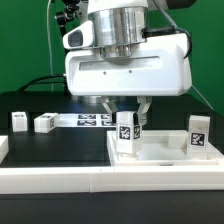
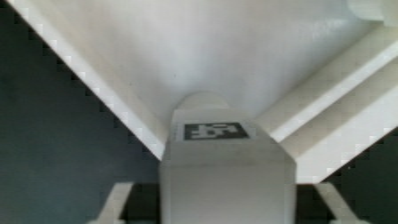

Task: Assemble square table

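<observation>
Although one leg (image 1: 197, 135) stands upright at the table top's (image 1: 165, 155) corner on the exterior view's right, we judge the assembly well short of complete. The gripper (image 1: 127, 128) has its fingers (image 2: 118, 205) clamped on a second leg (image 2: 217, 165), upright over the corner on the exterior view's left. Two spare legs (image 1: 44, 123) lie on the black surface beside the marker board (image 1: 88, 120).

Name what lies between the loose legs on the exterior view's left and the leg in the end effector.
Between the nearer loose leg and the held leg, the exterior view shows the marker board.
</observation>
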Robot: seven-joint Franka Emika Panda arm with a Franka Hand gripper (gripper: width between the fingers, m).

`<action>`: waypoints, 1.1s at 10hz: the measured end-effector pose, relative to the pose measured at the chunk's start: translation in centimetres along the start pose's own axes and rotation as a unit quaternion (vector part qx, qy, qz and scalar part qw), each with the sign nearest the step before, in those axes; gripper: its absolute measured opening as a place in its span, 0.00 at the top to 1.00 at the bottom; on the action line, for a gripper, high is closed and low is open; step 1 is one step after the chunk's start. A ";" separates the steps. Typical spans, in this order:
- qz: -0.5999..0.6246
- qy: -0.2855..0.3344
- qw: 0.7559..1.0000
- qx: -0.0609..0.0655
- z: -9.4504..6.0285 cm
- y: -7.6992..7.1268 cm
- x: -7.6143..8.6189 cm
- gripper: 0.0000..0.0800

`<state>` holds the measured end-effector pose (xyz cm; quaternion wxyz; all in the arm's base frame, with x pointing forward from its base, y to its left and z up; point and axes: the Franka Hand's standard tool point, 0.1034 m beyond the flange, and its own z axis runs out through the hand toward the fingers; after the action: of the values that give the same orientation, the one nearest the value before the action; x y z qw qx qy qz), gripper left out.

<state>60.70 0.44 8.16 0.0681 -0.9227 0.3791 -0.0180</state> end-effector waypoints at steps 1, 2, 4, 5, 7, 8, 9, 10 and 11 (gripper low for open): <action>0.048 0.001 0.999 0.001 0.0 0.0 0.1 0.64; 0.098 0.004 0.995 0.004 0.0 -0.1 0.1 0.64; 0.182 0.005 0.983 0.005 0.1 -0.1 0.1 0.64; 0.238 0.004 0.971 0.006 0.1 -0.1 0.1 0.64; 0.320 0.002 0.947 0.010 0.1 -0.1 0.2 0.64; 0.359 0.001 0.933 0.011 0.1 0.0 0.3 0.64; 0.377 0.000 0.926 0.012 0.1 0.0 0.3 0.64; 0.392 -0.002 0.920 0.014 0.1 0.0 0.4 0.64; 0.413 -0.004 0.910 0.014 0.1 0.0 0.4 0.64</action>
<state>61.00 0.20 8.07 0.0834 -0.6825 0.7260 0.0101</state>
